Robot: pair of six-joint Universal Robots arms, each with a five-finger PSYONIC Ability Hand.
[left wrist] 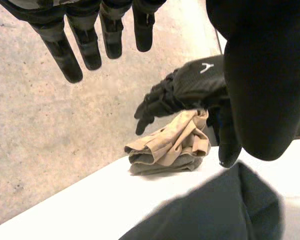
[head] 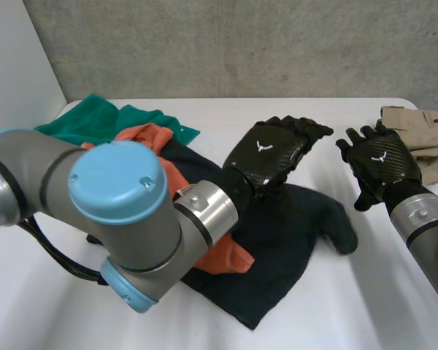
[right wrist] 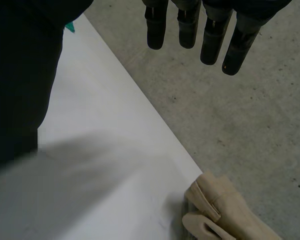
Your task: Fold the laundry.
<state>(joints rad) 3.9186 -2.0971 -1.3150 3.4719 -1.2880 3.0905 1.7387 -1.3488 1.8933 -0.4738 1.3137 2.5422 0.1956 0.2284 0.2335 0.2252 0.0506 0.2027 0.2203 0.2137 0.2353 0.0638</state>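
A dark navy cloth (head: pixel 292 240) lies spread and rumpled at the middle of the white table (head: pixel 365 306); its edge also shows under my left palm (left wrist: pixel 215 210). An orange cloth (head: pixel 226 259) lies partly on top of it, beside a green cloth (head: pixel 102 120) at the back left. My left hand (head: pixel 270 153) hovers over the dark cloth's far part, fingers (left wrist: pixel 90 45) straight, holding nothing. My right hand (head: pixel 379 160) is raised to the right of the dark cloth, fingers (right wrist: pixel 190 25) straight and empty. It also appears beyond my left fingertips (left wrist: pixel 190 90).
A folded beige garment (head: pixel 423 135) sits at the table's back right corner, just beyond my right hand (left wrist: pixel 170 145) (right wrist: pixel 225 215). The table's far edge (right wrist: pixel 140 100) runs close past both hands, with grey floor beyond. My left arm (head: pixel 109 197) crosses the table's front left.
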